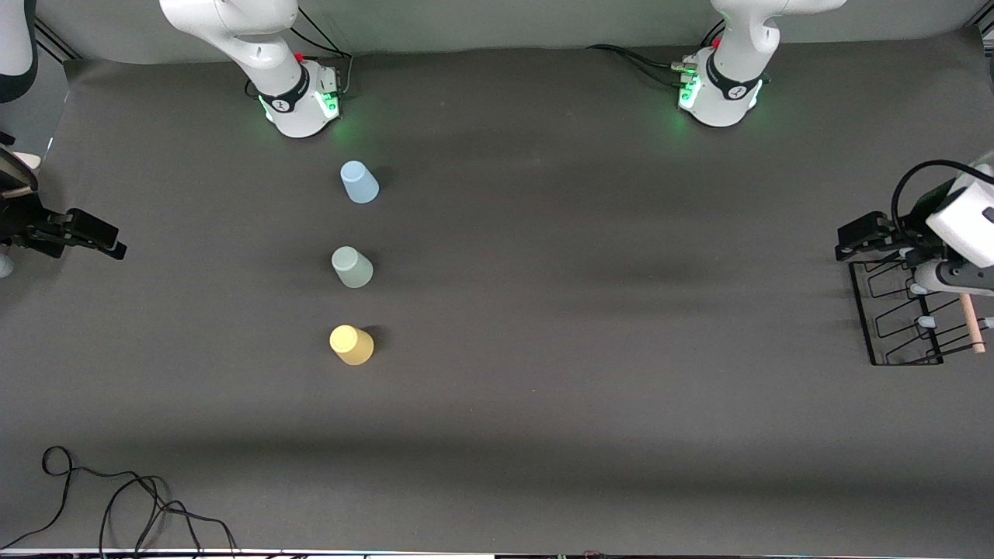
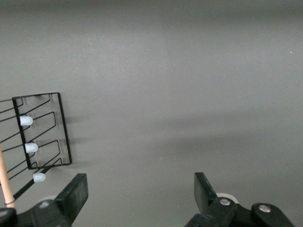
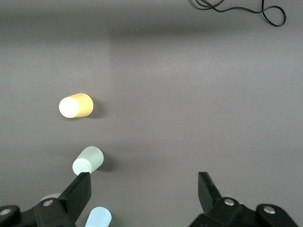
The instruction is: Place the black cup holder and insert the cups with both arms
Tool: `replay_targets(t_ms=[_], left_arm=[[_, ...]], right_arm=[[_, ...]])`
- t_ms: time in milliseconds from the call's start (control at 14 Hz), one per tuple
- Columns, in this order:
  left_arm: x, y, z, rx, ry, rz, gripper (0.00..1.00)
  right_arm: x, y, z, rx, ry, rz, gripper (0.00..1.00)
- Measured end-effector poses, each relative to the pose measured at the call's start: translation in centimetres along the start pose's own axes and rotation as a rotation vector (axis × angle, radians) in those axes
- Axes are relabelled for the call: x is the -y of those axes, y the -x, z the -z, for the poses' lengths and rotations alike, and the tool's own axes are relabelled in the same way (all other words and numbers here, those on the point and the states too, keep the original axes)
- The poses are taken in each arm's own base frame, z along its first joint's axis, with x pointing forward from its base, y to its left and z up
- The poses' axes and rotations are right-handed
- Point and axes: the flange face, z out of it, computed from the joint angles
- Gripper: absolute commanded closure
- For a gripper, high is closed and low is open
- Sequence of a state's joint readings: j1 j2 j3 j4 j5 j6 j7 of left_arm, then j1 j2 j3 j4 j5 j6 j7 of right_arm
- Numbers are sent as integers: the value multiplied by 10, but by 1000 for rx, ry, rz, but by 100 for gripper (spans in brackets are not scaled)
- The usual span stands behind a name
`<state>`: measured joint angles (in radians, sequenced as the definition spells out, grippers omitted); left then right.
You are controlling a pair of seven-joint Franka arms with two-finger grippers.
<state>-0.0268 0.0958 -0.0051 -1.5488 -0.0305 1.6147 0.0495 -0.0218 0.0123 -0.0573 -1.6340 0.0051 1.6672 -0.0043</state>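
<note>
Front view gives us the whole bench (image 1: 543,404), covered in dark grey cloth. Three cups stand upside down in a row toward the right arm's end: the light blue cup (image 1: 359,182) nearest the arm bases, the pale green cup (image 1: 352,267) in the middle, and the yellow cup (image 1: 352,345) nearest the front camera. We see the black cup holder (image 1: 901,314) at the left arm's end, well apart from the cups, with its wooden rod handle (image 1: 971,322) along one side. The left claw (image 1: 863,239) hangs over the edge of the holder, jaws spread wide and empty; in the left wrist view the holder's pale blue-tipped pegs (image 2: 26,121) show beside one finger. The right claw (image 1: 93,233) waits over the bench edge at its own end, also open and holding nothing. A loose black cable (image 1: 116,497) lies near the front camera.
</note>
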Motion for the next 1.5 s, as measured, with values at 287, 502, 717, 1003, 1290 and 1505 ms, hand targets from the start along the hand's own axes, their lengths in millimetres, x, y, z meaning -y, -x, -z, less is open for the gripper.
replay_targets(t_ms=[287,502,717,1003,1290,1505], left_arm=[[3,8,11,-4,-6,29,0],[7,10,13,-4,-8,37,0],[8,10,12,-1,-13,38,0],[13,7,-1,12,-39,41,0],[46,6,-29,26,-44,90,0],[98,12,-47,22,-46,57,0]], right_arm=[[0,0,-2,5,0,0,0],[0,-1,-3,8,0,0,0],[0,-1,-6,17,0,0,0],[0,0,-7,29,0,0,0],[0,0,-8,30,0,0,0],[0,0,-8,30,0,0,0]])
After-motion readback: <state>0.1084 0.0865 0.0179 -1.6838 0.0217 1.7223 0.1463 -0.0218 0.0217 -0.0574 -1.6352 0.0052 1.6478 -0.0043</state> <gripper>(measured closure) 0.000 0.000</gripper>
